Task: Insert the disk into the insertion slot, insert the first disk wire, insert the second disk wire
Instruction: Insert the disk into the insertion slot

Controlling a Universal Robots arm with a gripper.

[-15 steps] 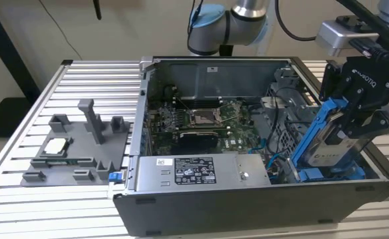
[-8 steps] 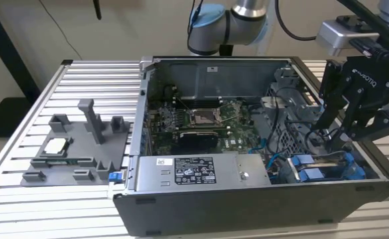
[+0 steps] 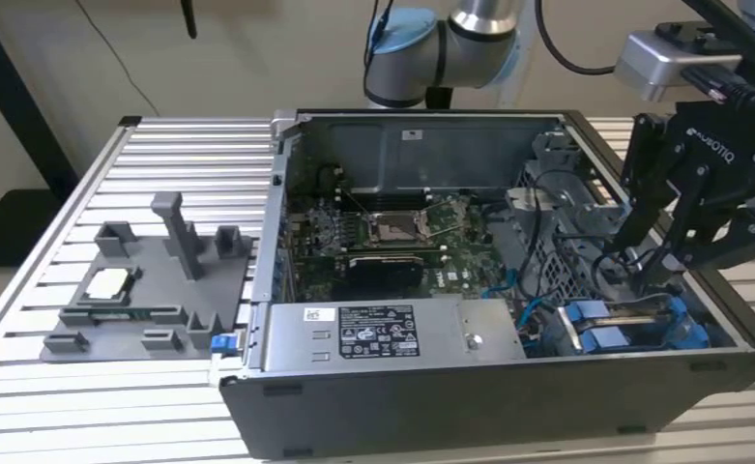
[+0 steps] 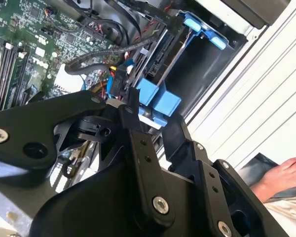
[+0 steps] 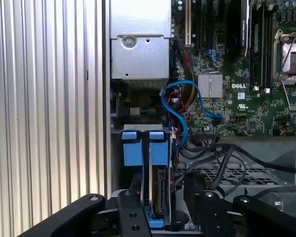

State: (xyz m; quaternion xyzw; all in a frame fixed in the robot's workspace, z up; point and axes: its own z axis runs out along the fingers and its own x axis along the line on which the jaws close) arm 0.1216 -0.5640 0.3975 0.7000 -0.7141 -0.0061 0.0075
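We see gripper [image 3: 646, 280] low inside case [image 3: 480, 406], at disk [image 5: 158, 187] standing in slot [image 5: 138, 128]; grip state we cannot tell.

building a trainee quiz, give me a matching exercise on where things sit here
1. silver-grey disk in bright blue plastic frame
2. grey metal box with white sticker
3. green circuit board
4. grey plastic fixture plate

A. on the slatted metal table, outside the dark computer case
B. flat on the case floor
C. on edge in the case corner at the exterior view's right
D. along the case wall nearest the exterior camera

Pairs: 1-C, 2-D, 3-B, 4-A
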